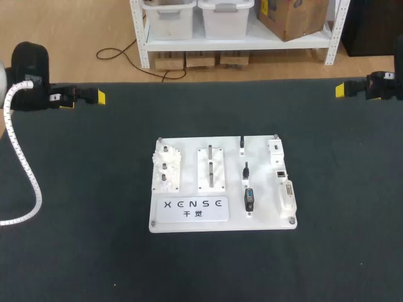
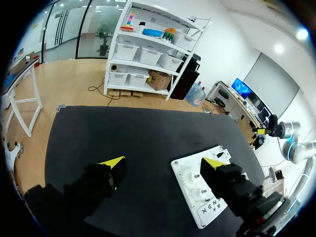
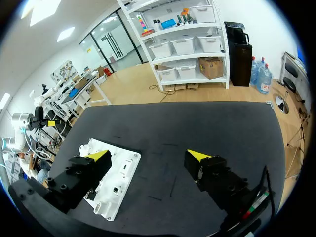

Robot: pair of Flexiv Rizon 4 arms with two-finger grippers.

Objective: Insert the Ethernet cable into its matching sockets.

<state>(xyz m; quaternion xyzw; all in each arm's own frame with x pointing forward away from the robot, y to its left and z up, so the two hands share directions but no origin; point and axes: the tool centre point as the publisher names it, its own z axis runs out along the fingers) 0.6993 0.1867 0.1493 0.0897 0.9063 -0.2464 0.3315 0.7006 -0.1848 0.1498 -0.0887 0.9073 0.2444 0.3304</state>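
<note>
The right pincer point(image 3: 148, 155) gapes wide over the dark table point(image 3: 197, 118); the white board point(image 3: 121, 173) lies beside one finger.

Arms clipped at the edges; board fittings too small to name

In the head view the left arm point(image 1: 28, 69) and right arm point(image 1: 383, 85) are cut off by the side edges; the sockets on the white board point(image 1: 263, 217) are too small to tell apart, the grey one point(image 1: 281, 172) included; in the left wrist view one finger point(image 2: 232, 185) of the left gripper point(image 2: 164, 161) covers part of the board; in the right wrist view one finger point(image 3: 81, 173) of the right gripper point(image 3: 149, 154) covers one side of it.
</note>
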